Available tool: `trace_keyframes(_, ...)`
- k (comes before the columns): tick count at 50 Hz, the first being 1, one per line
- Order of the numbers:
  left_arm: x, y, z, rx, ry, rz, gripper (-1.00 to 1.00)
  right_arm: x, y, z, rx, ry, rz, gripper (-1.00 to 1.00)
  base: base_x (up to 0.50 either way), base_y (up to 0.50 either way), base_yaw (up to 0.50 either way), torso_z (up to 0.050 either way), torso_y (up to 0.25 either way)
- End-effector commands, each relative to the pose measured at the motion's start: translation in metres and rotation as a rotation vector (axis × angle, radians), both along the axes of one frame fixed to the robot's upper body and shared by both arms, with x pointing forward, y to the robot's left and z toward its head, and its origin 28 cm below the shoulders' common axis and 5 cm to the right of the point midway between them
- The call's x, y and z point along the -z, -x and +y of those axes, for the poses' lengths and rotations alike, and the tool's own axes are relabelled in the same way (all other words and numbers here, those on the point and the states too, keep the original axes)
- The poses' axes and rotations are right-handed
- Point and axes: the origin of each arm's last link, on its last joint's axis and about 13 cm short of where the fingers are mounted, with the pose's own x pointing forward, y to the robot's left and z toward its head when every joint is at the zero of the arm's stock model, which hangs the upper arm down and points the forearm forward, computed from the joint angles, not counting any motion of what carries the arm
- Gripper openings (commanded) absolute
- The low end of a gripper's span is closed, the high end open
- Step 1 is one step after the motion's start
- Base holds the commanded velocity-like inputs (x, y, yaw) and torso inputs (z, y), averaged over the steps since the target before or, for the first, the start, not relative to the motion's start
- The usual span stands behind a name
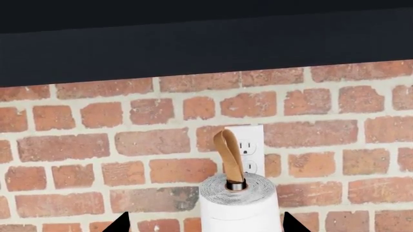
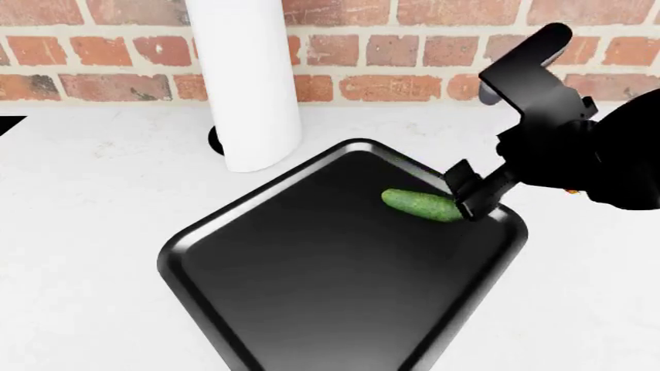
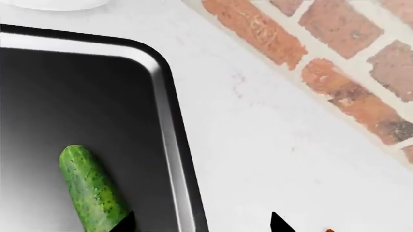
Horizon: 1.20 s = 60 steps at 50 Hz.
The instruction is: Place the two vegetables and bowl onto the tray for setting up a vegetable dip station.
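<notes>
Head view shows the cucumber (image 2: 421,205) lying on the black tray (image 2: 258,309) toward its two o'clock corner, the right tool (image 2: 466,193) spread just beside it, so that vegetable looks placed. Carrot and bowl come next, neither plainly visible. White bench (image 2: 83,232), brick wall (image 2: 392,77); left tool (image 1: 203,223) spread near the paper-towel roll (image 2: 246,85).

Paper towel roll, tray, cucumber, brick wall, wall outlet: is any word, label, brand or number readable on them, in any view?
None readable.
paper towel roll: plain white.
tray: plain black.
cucumber: no label.
outlet: no marking visible.
brick wall: no sign.
</notes>
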Motion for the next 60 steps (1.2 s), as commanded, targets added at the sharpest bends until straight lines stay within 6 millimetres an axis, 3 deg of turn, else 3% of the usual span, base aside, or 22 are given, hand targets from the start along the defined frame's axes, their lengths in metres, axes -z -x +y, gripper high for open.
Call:
trace_keyframes(1, 0.000, 0.000, 0.000, 0.000, -0.001, 0.000, 1.00, -0.010, -0.001, -0.024, 0.139, -0.030, -0.057, 1.00, 0.00, 0.00, 0.00, 0.000, 0.000)
trace_keyframes(22, 0.001, 0.000, -0.001, 0.003, -0.002, 0.004, 1.00, 0.007, 0.006, -0.073, 0.431, -0.063, -0.121, 1.00, 0.00, 0.00, 0.00, 0.000, 0.000)
trace_keyframes(42, 0.001, -0.001, -0.002, 0.005, -0.008, 0.006, 1.00, 0.009, -0.025, -0.088, 0.500, -0.024, -0.173, 1.00, 0.00, 0.00, 0.00, 0.000, 0.000)
trace_keyframes(49, 0.002, -0.002, -0.002, 0.006, -0.010, 0.008, 1.00, 0.019, -0.034, -0.087, 0.459, -0.006, -0.201, 1.00, 0.00, 0.00, 0.00, 0.000, 0.000)
trace_keyframes(52, 0.002, -0.002, -0.003, 0.007, -0.010, 0.007, 1.00, 0.022, -0.040, -0.088, 0.468, -0.045, -0.056, 1.00, 0.00, 0.00, 0.00, 0.000, 0.000)
trace_keyframes(53, 0.002, -0.001, -0.003, 0.007, -0.011, 0.007, 1.00, 0.021, -0.041, -0.089, 0.475, -0.031, -0.106, 1.00, 0.00, 0.00, 0.00, 0.000, 0.000)
trace_keyframes(55, 0.002, -0.002, -0.003, 0.007, -0.011, 0.008, 1.00, 0.022, -0.044, -0.088, 0.470, -0.128, 0.014, 1.00, 0.00, 0.00, 0.00, 0.000, 0.000)
trace_keyframes(58, 0.002, -0.002, -0.003, 0.007, -0.013, 0.009, 1.00, 0.019, -0.047, -0.090, 0.512, -0.205, 0.011, 1.00, 0.00, 0.00, 0.00, 0.000, 0.000)
trace_keyframes(60, 0.002, -0.002, -0.003, 0.008, -0.013, 0.009, 1.00, 0.022, -0.048, -0.090, 0.500, -0.143, 0.016, 1.00, 0.00, 0.00, 0.00, 0.000, 0.000)
